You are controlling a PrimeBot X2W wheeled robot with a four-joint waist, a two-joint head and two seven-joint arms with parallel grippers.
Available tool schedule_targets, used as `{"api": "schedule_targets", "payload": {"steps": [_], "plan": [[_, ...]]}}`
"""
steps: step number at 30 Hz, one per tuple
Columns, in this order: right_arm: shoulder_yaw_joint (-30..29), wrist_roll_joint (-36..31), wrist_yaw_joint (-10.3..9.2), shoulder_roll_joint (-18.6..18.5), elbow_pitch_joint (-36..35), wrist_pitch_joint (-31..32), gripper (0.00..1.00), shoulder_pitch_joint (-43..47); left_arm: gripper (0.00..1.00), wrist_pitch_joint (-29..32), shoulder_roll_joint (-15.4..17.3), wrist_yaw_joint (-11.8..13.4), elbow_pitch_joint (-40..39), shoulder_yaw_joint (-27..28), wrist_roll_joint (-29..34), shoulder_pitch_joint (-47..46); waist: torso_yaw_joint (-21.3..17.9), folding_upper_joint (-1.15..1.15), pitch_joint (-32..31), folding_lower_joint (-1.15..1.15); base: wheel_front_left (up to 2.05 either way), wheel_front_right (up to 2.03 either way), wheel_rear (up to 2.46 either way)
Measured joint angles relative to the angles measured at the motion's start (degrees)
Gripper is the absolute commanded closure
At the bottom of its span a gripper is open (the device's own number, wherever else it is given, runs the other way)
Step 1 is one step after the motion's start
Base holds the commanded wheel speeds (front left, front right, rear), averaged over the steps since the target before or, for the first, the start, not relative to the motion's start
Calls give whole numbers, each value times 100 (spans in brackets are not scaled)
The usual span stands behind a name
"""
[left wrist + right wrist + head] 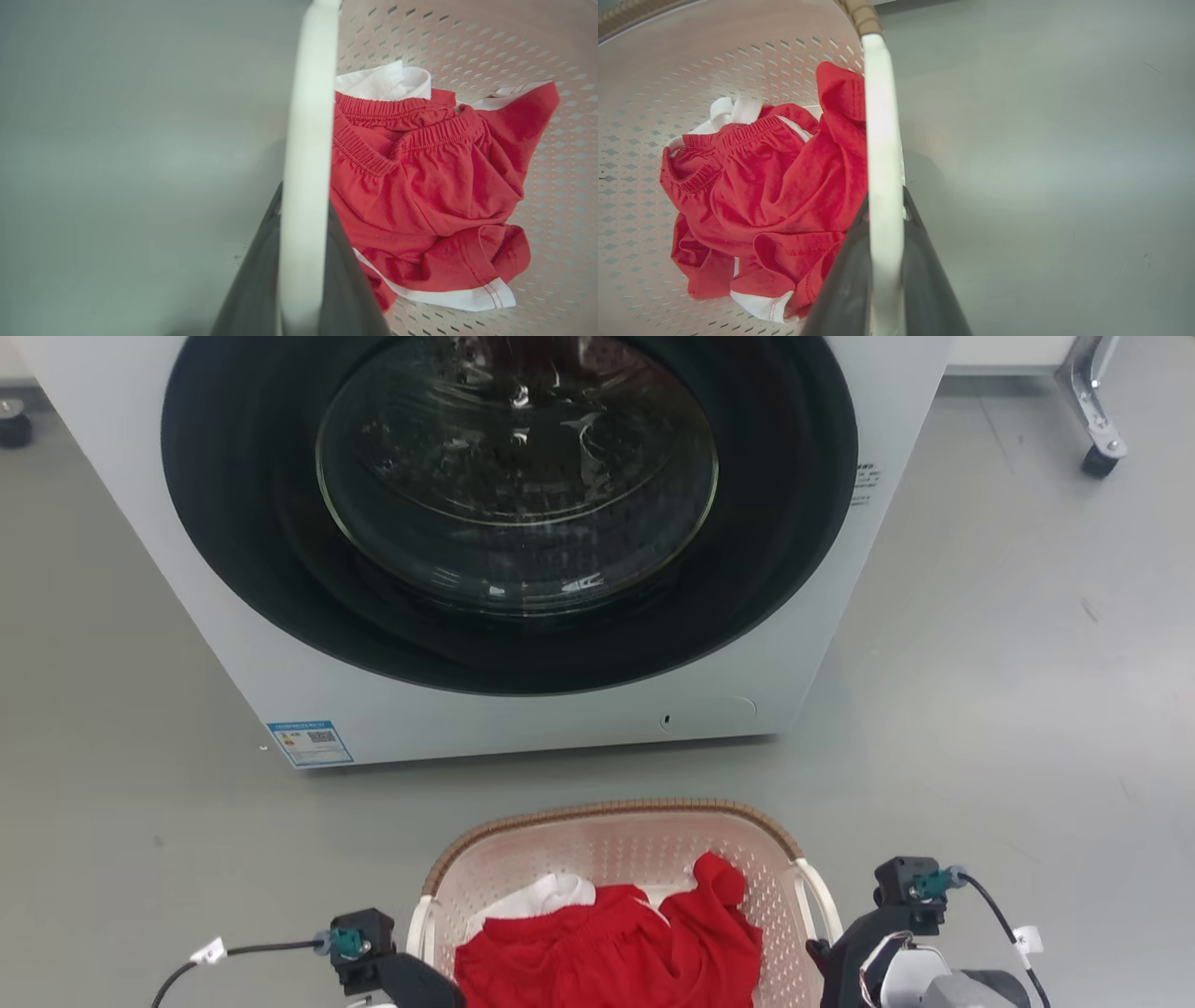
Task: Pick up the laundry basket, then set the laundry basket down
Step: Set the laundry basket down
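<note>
The laundry basket (523,859) is cream-white and perforated with a brown woven rim, low in the head view in front of the washing machine. It holds red shorts (616,952) and a white garment (541,896). My left gripper (303,200) is shut on the basket's left white loop handle (308,116), one dark finger on each side of it. My right gripper (886,198) is shut the same way on the right loop handle (878,107). Both wrists (373,952) (878,943) sit just outside the basket's sides. Whether the basket touches the floor, I cannot tell.
A white front-loading washing machine (523,709) with a large dark round door stands right behind the basket. Grey floor (1008,709) spreads to both sides. A caster of a metal frame (1102,457) is at the far right, another wheel (14,425) at the far left.
</note>
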Motion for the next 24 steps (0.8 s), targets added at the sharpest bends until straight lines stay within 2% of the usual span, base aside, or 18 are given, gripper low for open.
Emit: {"api": "schedule_targets", "payload": {"steps": [24], "plan": [[-86, -62, -5, -259, -255, -519, 100, -1522, 100, -742, 36, 70, -81, 5, 303, -1648, -85, 1, 1974, 0, 0, 0, 0]]}}
